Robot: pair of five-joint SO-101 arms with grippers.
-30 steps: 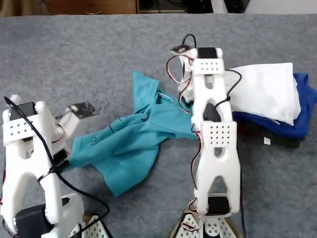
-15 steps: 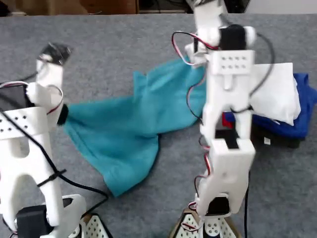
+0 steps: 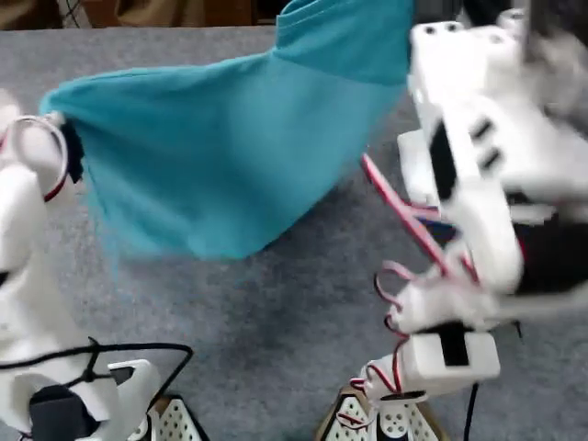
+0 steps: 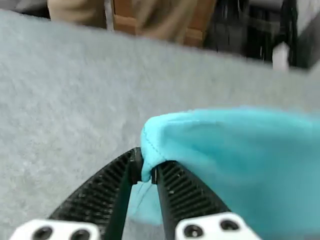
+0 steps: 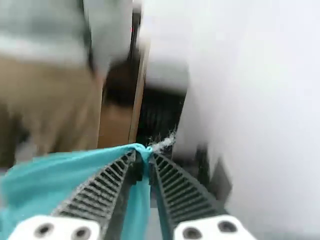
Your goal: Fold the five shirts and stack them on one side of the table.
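A teal shirt (image 3: pixel 220 156) hangs spread in the air above the grey table (image 3: pixel 276 331), held between both arms. My left gripper (image 4: pixel 145 167) is shut on one corner of the teal shirt (image 4: pixel 240 155) at the left side of the high view. High at the back right, my right gripper (image 5: pixel 144 162) is shut on the other corner of the teal shirt (image 5: pixel 60 182). The raised right arm (image 3: pixel 487 175) covers the right side of the table.
Bare grey tabletop lies under the lifted shirt. Both arm bases (image 3: pixel 395 413) stand at the front edge. Wooden furniture (image 4: pixel 150 20) stands beyond the far edge.
Both arms have risen sharply, lifting the teal shirt off the table and stretching it out flat in the air. The right arm now hides the white and blue stack.
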